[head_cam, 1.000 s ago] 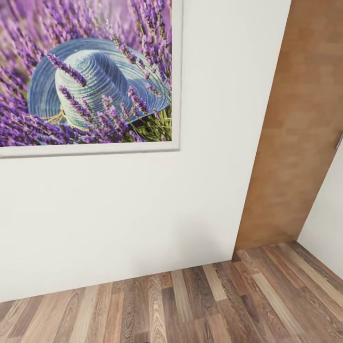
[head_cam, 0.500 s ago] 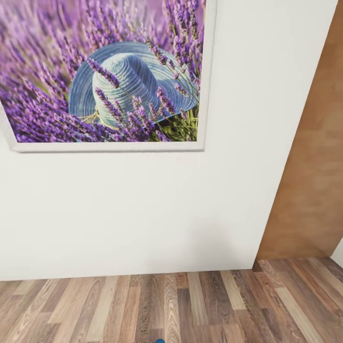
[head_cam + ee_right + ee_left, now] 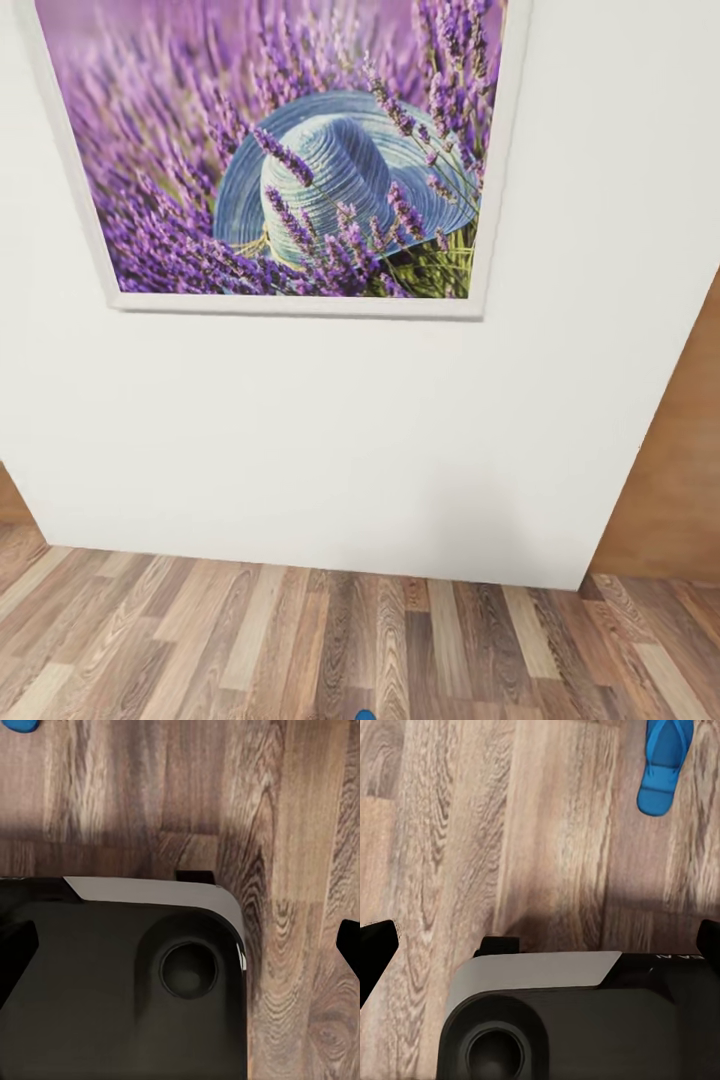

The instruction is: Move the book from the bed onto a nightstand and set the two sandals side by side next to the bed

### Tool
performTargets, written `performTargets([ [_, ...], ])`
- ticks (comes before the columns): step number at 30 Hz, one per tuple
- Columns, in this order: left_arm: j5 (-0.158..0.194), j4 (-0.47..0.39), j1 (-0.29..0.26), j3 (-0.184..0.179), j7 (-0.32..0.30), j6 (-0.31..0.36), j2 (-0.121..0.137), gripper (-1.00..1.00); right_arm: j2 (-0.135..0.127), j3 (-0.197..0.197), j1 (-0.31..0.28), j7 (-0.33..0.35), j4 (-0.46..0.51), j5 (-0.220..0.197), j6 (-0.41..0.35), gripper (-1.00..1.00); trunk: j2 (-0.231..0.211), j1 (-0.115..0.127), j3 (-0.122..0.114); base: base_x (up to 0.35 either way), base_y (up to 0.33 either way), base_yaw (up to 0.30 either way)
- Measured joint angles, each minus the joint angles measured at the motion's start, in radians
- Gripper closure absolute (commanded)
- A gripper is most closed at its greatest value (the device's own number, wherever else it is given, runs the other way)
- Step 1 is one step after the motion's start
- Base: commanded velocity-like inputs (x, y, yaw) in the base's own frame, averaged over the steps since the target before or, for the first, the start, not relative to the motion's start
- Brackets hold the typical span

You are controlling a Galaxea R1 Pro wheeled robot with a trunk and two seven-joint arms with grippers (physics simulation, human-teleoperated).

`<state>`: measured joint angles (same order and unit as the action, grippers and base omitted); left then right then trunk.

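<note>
One bright blue sandal (image 3: 664,765) lies flat on the wood-plank floor in the left wrist view, beyond the robot's dark base (image 3: 570,1020). A sliver of blue sandal (image 3: 21,724) also shows at the frame edge of the right wrist view, and a tiny blue tip (image 3: 365,715) at the bottom edge of the head view. My left gripper (image 3: 544,937) hangs open over the floor, its dark fingertips (image 3: 375,952) far apart with nothing between. My right gripper (image 3: 184,945) is likewise open and empty above the base. The book, bed and nightstand are out of view.
A white wall (image 3: 330,440) stands close ahead, carrying a framed picture of a blue hat in lavender (image 3: 300,160). A brown wooden door (image 3: 680,480) borders the wall at the right. Wood-plank floor (image 3: 200,640) runs along the wall's foot.
The head camera has turned left: picture and wall slid right in the view, the door has mostly left at the right. A blue tip has come in at the bottom edge.
</note>
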<state>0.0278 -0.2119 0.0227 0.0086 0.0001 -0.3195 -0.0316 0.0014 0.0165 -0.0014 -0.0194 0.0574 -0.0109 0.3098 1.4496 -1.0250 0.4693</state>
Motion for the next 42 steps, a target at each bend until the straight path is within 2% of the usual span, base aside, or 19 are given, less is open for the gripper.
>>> performTargets([
  [42,0.000,0.000,0.000,0.000,0.000,0.000,0.000,-1.00,0.000,0.000,0.000,0.000,0.001,0.000,0.001,-1.00,0.000,0.000,0.000,0.000,0.000,0.294],
])
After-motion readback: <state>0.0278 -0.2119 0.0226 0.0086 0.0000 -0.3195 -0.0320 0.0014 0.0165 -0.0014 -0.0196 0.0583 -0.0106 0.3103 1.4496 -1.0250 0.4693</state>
